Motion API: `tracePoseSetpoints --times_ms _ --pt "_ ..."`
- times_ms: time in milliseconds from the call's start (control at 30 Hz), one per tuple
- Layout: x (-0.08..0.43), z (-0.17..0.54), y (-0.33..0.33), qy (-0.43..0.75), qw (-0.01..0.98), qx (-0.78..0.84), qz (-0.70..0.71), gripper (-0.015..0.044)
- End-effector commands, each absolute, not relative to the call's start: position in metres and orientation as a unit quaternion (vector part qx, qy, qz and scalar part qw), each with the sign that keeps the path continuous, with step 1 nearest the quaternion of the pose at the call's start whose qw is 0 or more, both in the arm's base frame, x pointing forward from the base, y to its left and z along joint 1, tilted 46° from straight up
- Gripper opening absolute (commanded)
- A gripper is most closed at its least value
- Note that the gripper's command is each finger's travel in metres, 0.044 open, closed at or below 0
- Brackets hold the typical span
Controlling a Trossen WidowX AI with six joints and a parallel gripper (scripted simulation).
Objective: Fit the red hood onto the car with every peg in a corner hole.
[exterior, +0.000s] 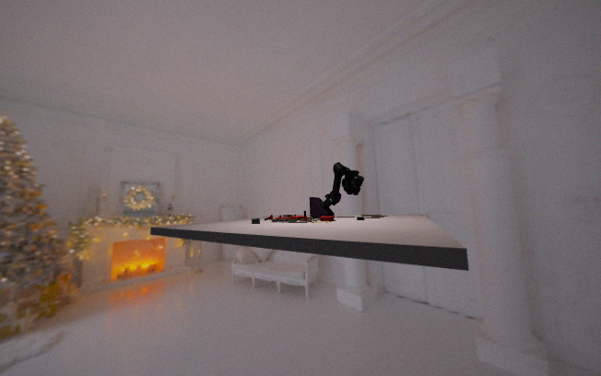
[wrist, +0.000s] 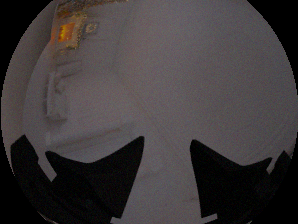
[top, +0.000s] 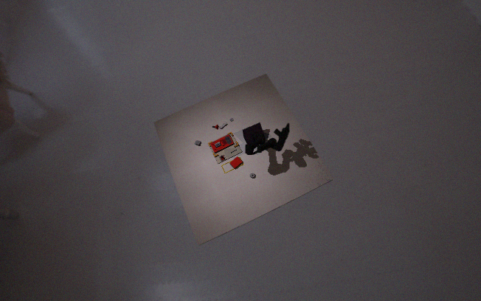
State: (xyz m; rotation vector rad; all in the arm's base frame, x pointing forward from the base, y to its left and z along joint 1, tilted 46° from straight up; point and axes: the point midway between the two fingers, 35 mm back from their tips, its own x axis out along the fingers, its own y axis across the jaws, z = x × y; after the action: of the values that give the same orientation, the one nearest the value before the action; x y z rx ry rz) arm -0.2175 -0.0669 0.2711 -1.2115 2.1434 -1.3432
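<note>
The hood [top: 236,162] [exterior: 327,218], a small red shell, lies on the table beside the chassis, over one end of a yellow outline. The red car chassis [top: 220,149] sits between yellow corner pieces of its jig, with a grey engine block [top: 217,144] on its deck. The pegs and the hood's corner holes are too small to make out. My gripper [wrist: 168,142] is open and empty, its two black fingers standing apart in the wrist view. It is raised well above the table, away from hood and chassis, and the wrist view shows only the room.
The yellow outline [top: 223,169] is beside a pale panel [top: 236,150]. A round grey part [top: 252,175], a grey block [top: 198,142], a red-and-black piece [top: 215,127] and a pale piece [top: 223,125] lie around the chassis. The arm's dark base [top: 254,133] [exterior: 318,207] stands close by.
</note>
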Motion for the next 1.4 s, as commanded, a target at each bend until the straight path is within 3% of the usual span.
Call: tracePoseSetpoints --times_ms 0,267,833,1367 --pt "-0.218 0.271 -0.066 0.754 0.167 -0.424 -0.473 0.0247" --pt "-0.239 0.276 -0.016 0.757 0.138 -0.327 -0.549 0.044" --pt "-0.233 0.295 0.149 0.694 -0.031 -0.059 -0.717 0.044" --pt "-0.115 0.308 0.289 0.526 -0.281 0.159 -0.787 0.044"
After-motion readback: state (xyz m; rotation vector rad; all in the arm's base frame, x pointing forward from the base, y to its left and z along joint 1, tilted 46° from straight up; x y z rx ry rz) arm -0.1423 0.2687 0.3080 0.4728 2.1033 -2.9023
